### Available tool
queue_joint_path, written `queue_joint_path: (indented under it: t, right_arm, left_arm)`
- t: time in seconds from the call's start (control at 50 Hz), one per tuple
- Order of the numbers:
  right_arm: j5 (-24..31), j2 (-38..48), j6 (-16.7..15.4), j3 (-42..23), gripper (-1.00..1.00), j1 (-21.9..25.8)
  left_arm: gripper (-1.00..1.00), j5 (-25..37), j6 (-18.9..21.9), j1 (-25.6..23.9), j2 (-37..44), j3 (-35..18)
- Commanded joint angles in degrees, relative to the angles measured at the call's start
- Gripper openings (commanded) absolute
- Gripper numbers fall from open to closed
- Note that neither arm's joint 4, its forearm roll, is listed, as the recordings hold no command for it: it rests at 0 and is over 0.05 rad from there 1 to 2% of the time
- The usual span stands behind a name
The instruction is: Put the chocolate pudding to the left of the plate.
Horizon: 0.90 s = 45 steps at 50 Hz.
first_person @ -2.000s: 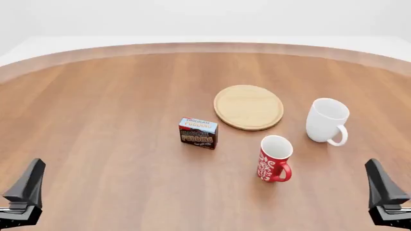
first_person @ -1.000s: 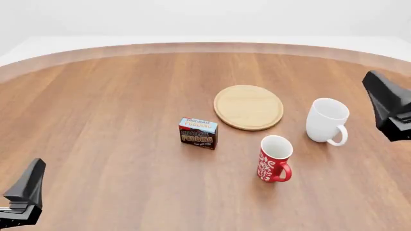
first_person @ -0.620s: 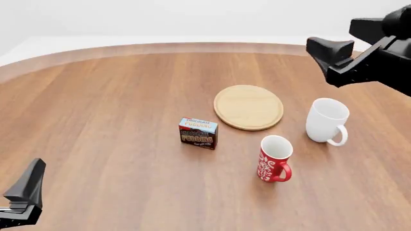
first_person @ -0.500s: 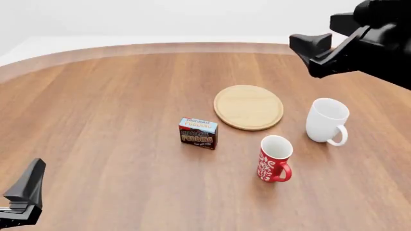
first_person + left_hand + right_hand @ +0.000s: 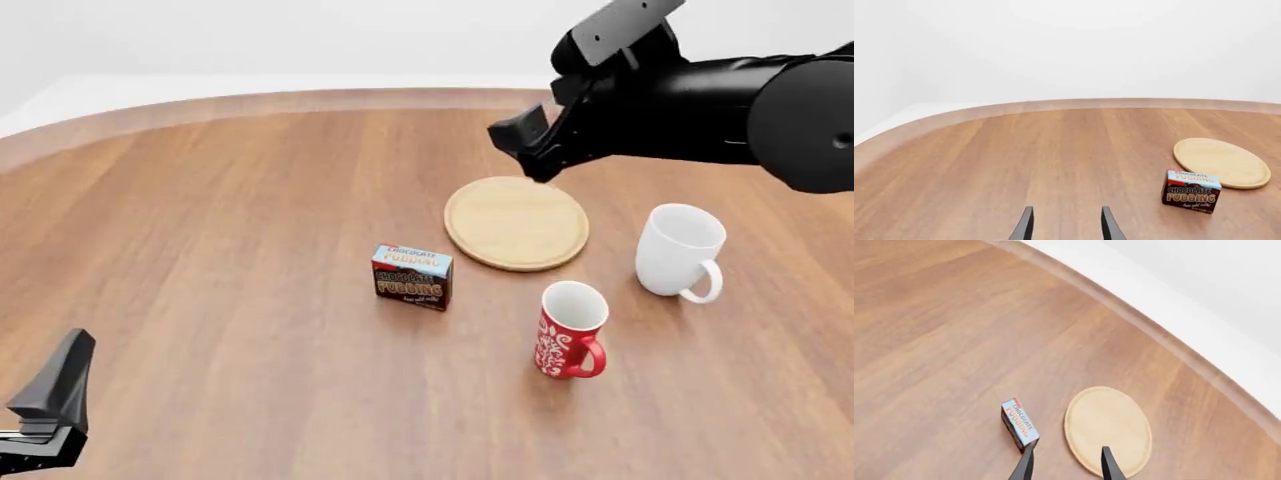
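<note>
The chocolate pudding (image 5: 411,277) is a small brown box with a light blue top, standing on the table just left of and nearer than the plate (image 5: 517,222), a light-wood disc. My right gripper (image 5: 530,152) hangs in the air above the plate's far edge, open and empty. In the right wrist view its gripper (image 5: 1067,466) looks down on the plate (image 5: 1107,422) and the pudding (image 5: 1019,425). My left gripper (image 5: 51,402) is at the near left corner, open and empty. The left wrist view shows its gripper (image 5: 1066,227), the pudding (image 5: 1191,192) and the plate (image 5: 1221,162) far ahead.
A white mug (image 5: 682,250) stands right of the plate. A red patterned mug (image 5: 571,328) stands nearer, right of the pudding. The round wooden table's rim (image 5: 400,98) curves across the back.
</note>
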State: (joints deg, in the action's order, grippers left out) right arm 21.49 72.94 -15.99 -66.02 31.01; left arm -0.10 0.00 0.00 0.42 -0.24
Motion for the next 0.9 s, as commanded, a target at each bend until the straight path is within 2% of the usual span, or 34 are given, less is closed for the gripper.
queue_joint_path:
  t: [0.02,0.14,0.5,0.9]
  right_arm:
    - [1.6,4.3,-0.4,-2.4,1.00,0.6]
    - [2.1,5.6,-0.4,-3.3,1.00,0.6]
    - [2.4,10.4,0.3,-2.8,1.00,5.9]
    - [3.3,17.3,-0.7,-8.3,1.00,7.0]
  left_arm:
    - [1.00,0.0,0.0,0.0,0.0,0.0]
    - [1.00,0.0,0.0,0.0,0.0,0.0]
    - [1.00,0.0,0.0,0.0,0.0,0.0]
    - [1.00,0.0,0.0,0.0,0.0,0.0]
